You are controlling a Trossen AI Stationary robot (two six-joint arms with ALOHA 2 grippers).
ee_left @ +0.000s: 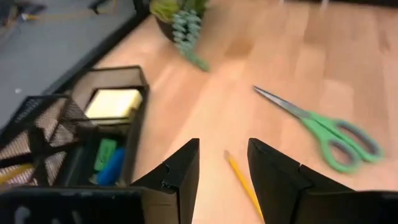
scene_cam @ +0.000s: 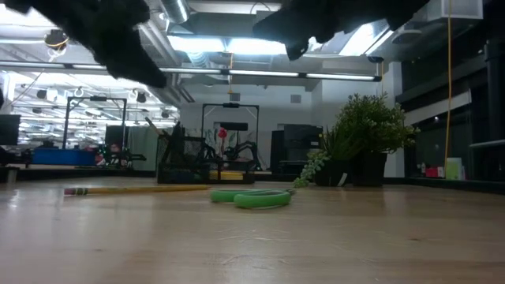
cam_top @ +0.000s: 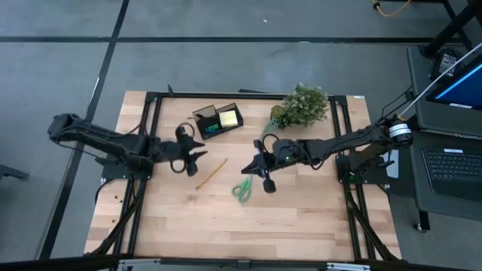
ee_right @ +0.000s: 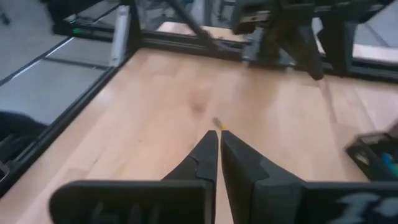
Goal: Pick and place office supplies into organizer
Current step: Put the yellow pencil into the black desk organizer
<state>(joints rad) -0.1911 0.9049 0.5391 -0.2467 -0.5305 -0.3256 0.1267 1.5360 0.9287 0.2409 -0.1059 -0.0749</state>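
Left gripper (cam_top: 197,153): hovers above the table, just near-left of the organizer; its fingers (ee_left: 180,171) stand apart with nothing between them, and the wooden table shows through the gap.
Right gripper (cam_top: 254,167): hangs over the middle of the table, high above the scissors; fingers (ee_right: 208,155) pressed together, holding nothing.
Organizer (cam_top: 218,119): black mesh box at the far edge of the table, left of the plant.
Sticky-note pad (cam_top: 229,117): yellow, lying in the organizer's right compartment.
Green and blue pieces (ee_left: 107,158): lying in a compartment beside the pad's.
Pencil (cam_top: 212,172): lies flat on the bare wood at a slant, between the two grippers, near of the organizer and well apart from it.
Scissors (cam_top: 242,190): green-handled, flat on the table, right of the pencil, outside the organizer.
Plant (cam_top: 300,107): bushy, in a pot at the far edge, right of the organizer.
Table (cam_top: 301,218): light wood boards on a black frame.
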